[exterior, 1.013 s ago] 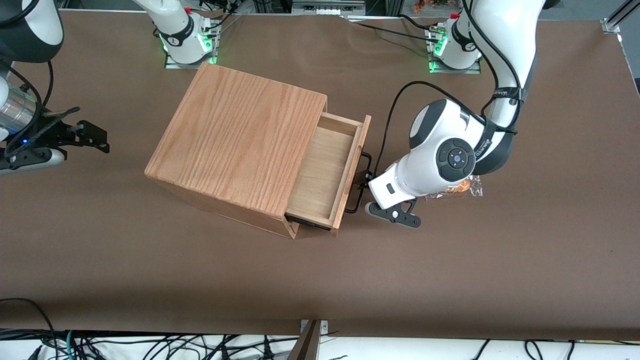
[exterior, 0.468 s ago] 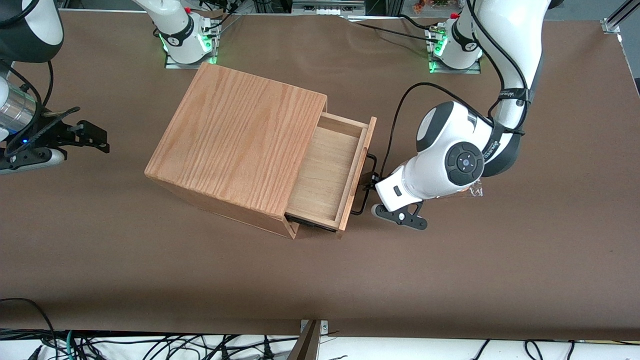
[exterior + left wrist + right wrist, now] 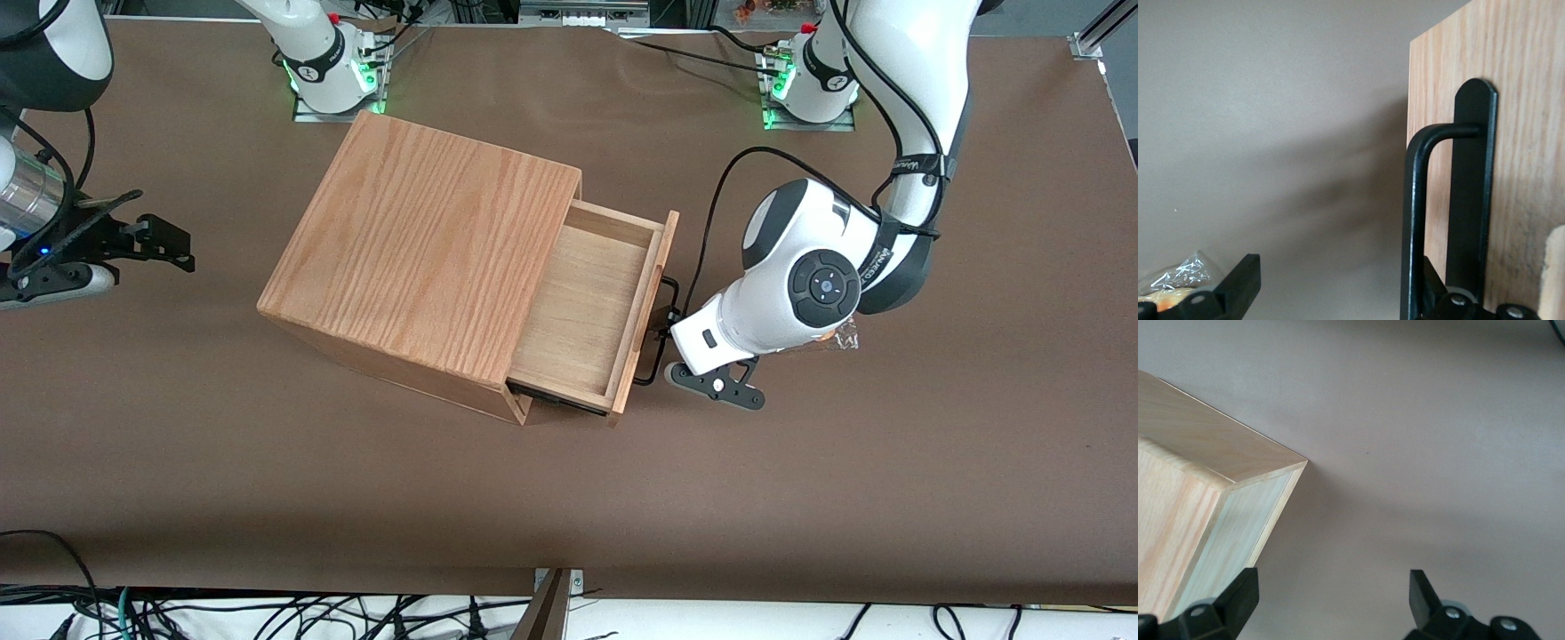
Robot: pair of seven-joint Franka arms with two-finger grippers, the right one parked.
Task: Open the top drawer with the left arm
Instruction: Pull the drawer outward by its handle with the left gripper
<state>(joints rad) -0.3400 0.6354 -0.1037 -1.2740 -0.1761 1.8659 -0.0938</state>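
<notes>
My pincer (image 3: 1345, 297) on the glossy white left arm (image 3: 800, 284) sits a little below the middle of the front frame, right at the front of the shallow pale-wood top drawer (image 3: 578, 311). Its jaws stand wide apart and grip nothing. One black finger (image 3: 1451, 301) is tucked into the gap between the long thin black metal bar handle (image 3: 1413, 220) and the drawer front, so the bar lies between my two fingers, close against that one. The other finger (image 3: 1238, 287) hangs well clear of the bar over the brown worktop (image 3: 800, 498).

The drawer stands drawn well out of the large oak-grain wooden box (image 3: 418, 249) in the centre of the frame, its bare inside floor showing. The box sits skewed on the worktop, with the drawer front turned toward my arm's end.

A crinkly clear plastic packet with something orange in it (image 3: 840, 336) lies on the worktop partly under my arm.
</notes>
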